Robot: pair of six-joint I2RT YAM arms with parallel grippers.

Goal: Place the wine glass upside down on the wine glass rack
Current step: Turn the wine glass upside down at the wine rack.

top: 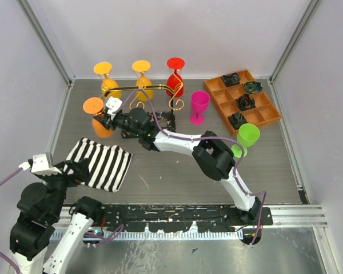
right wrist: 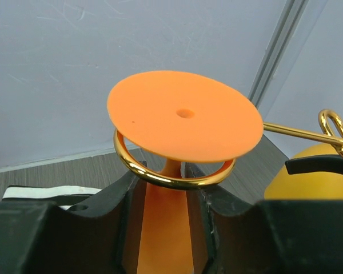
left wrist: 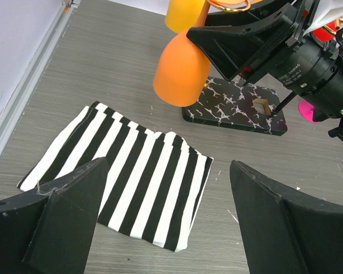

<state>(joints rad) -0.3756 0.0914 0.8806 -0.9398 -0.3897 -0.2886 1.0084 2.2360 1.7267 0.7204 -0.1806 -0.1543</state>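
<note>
Left gripper (left wrist: 167,168): jaws wide apart, nothing held, pointed at striped cloth (left wrist: 126,177).
Right gripper (right wrist: 163,197): fingers either side of wine glass (right wrist: 186,117) below its foot; looks clamped, though contact is partly hidden.
Wine glass: orange, upside down, stem through gold ring hook at 9 o'clock end of wine glass rack (top: 126,87), foot just above ring.
Cloth: 7 o'clock from rack's marbled base.
Pink glass (top: 199,105): upright on table, 3 o'clock of rack.

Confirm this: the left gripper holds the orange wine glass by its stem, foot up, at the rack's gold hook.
Wrong arm: the right gripper holds the orange wine glass by its stem, foot up, at the rack's gold hook; the right wrist view shows it.
</note>
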